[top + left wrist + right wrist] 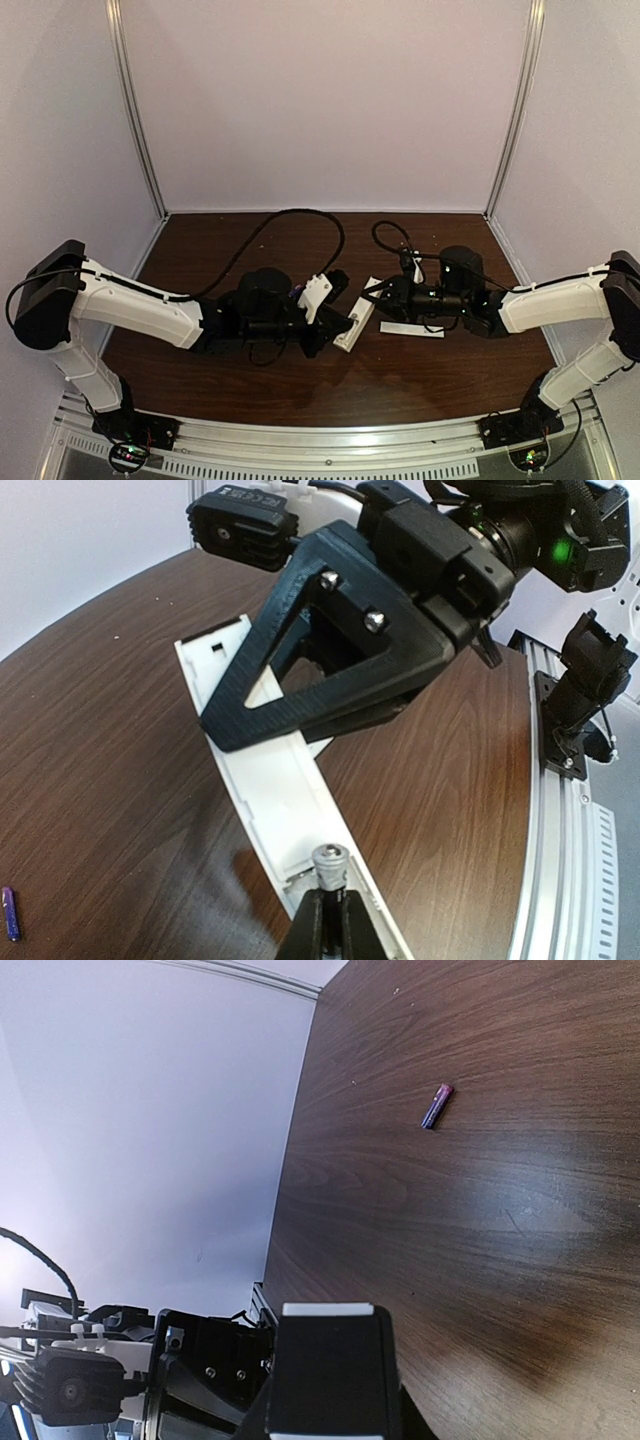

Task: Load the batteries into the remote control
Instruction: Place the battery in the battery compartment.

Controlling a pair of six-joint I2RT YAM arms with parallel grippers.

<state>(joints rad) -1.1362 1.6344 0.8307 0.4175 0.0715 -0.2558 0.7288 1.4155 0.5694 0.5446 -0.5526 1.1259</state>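
dark wooden table (250,385) under pale walls: from above, the remote control (351,337) lies mid-table between both arms, with a thin white strip (412,328) just right of it.

left wrist view: the left gripper (330,925) pinches the pale-ended battery (330,862) at the remote control's near end. the right gripper (268,726) is clamped on the remote control farther along.

right wrist view: the bluish-purple battery (436,1106) lies loose on the table, apart from both grippers.

My table (450,385) is dark brown wood grain. A thin white strip (411,329) lies flat on it, right of centre. Pale lilac walls (320,100) close it in on three sides, with metal posts (140,120) in the back corners and a metal rail (320,434) along the near edge.
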